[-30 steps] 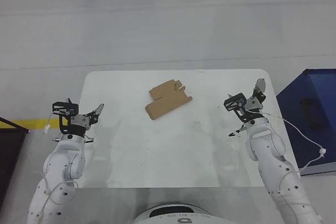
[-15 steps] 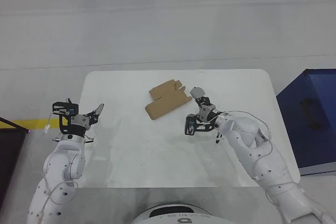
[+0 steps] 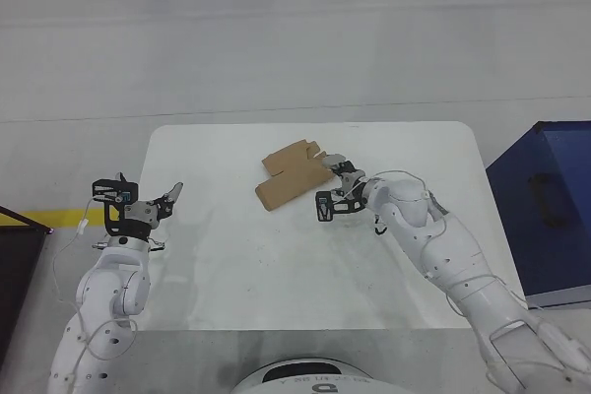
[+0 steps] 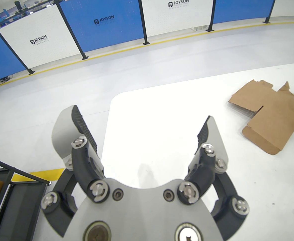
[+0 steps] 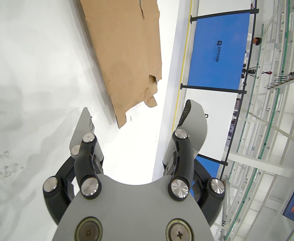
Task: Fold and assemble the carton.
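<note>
Toward the far middle of the white worktop (image 3: 276, 276) lies the carton (image 3: 295, 175), a flat brown cardboard blank. It has not been folded up, and it lies slanted, its left end nearer the robot than its right end. Notched flaps show along its far edge and at its right end.

At that right end is the right claw (image 3: 340, 175), its fingers spread apart and pointing at the cardboard. From the right wrist, a corner of the carton (image 5: 121, 51) sits just ahead of the gap of the right claw (image 5: 136, 111). I cannot tell whether either finger touches it, and nothing is gripped.

Well apart from the carton, at the worktop's left edge, the left claw (image 3: 167, 197) hangs with its fingers wide apart and holds nothing. From the left wrist, the left claw (image 4: 140, 116) faces bare worktop (image 4: 174, 96), with the carton (image 4: 269, 112) off to one side.

Off the worktop's right side stands a blue bin (image 3: 552, 207). On the floor to the left are a dark rack (image 3: 0, 256) and a yellow floor line (image 3: 54, 215).
</note>
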`<control>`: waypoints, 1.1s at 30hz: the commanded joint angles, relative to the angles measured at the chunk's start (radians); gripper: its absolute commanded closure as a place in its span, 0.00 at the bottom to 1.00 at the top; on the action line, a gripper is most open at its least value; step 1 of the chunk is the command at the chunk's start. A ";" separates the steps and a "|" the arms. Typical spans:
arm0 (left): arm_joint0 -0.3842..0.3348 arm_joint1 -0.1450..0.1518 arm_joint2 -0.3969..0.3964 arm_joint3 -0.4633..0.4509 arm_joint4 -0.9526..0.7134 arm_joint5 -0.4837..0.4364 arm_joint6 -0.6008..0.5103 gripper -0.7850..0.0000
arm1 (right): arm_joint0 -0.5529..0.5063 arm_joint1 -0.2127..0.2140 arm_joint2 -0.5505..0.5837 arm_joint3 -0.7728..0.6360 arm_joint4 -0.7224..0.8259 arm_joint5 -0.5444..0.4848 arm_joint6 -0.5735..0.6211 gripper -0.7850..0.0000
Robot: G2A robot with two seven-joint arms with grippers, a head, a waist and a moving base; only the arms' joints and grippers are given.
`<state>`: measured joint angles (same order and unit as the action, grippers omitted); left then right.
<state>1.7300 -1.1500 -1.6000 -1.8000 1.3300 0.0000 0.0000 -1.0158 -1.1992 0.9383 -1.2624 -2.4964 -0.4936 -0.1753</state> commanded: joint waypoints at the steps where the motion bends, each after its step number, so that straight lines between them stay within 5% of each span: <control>1: 0.000 0.000 0.000 0.000 0.000 0.000 0.000 0.00 | 0.017 -0.004 -0.012 0.024 -0.015 0.010 0.015 0.21; 6: 0.000 0.000 0.000 0.000 0.000 0.000 0.000 0.00 | 0.049 -0.016 -0.043 0.074 -0.024 0.020 0.023 0.43; 23: 0.000 0.000 0.000 0.000 0.000 0.000 0.000 0.00 | 0.114 -0.047 -0.106 0.203 -0.015 0.051 -0.015 0.56; 27: 0.000 0.000 0.000 0.000 0.000 0.000 0.000 0.00 | 0.124 -0.056 -0.123 0.224 -0.013 0.058 -0.014 0.71; 31: 0.000 0.000 0.000 0.000 0.000 0.000 0.000 0.00 | 0.139 -0.069 -0.145 0.251 -0.005 0.072 -0.013 0.74; 33: 0.000 0.000 0.000 0.000 0.000 0.000 0.000 0.00 | 0.148 -0.077 -0.157 0.264 -0.003 0.082 -0.012 0.86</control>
<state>1.7300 -1.1500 -1.6000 -1.8000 1.3300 0.0000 0.0000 -0.8729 -1.2723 0.7869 -1.0049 -2.5005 -0.4171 -0.1875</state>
